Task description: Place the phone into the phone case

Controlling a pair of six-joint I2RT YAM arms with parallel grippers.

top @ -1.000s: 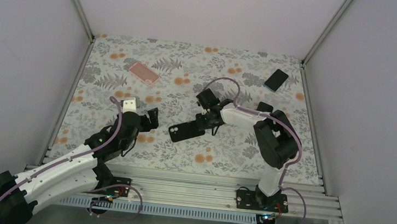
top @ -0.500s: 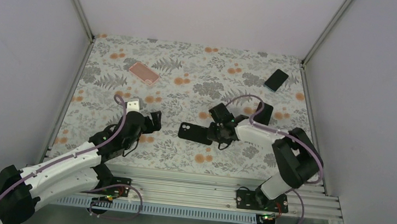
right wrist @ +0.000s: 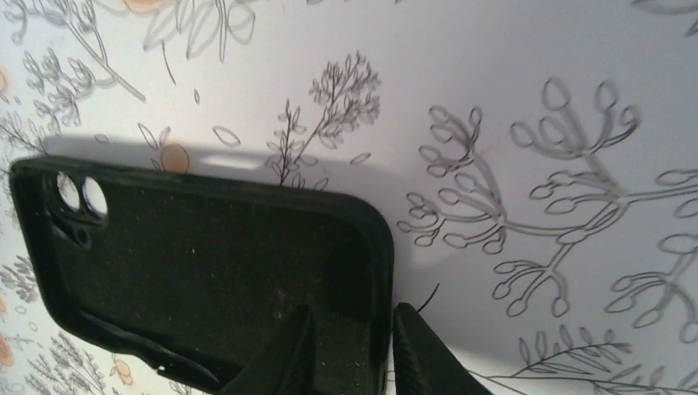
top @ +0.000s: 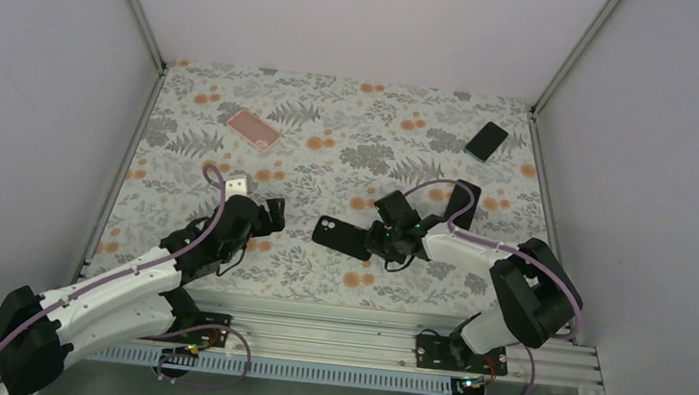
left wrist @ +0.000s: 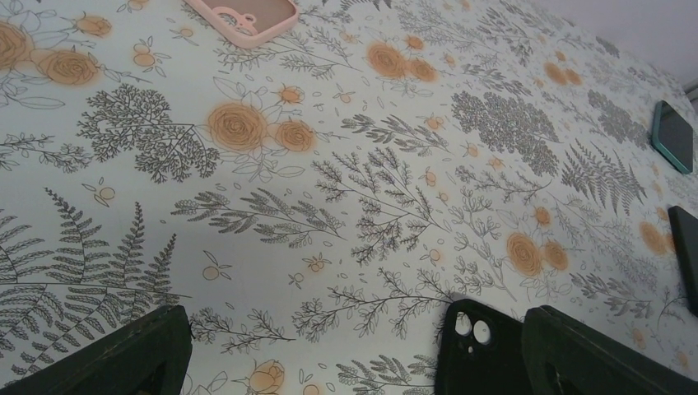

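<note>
Floral table [top: 335, 109] holds an empty black case [top: 342, 237]; right hand [right wrist: 354, 317] straddles its rim, grip unclear; left hand [left wrist: 358, 329] spread.

Two robot arms: left arm [top: 124, 287] and right arm [top: 457, 249], both with smooth white shells and black joints. A purple cable [top: 216, 206] loops along each. Black bases [top: 452, 351] sit on a silver rail [top: 333, 327]. Matte black tapered fingers [left wrist: 132, 354] flank each jaw gap.

Floral-print table [top: 335, 109] w/ plain grey walls [top: 363, 15], alum. corner posts [top: 137, 8].
</note>
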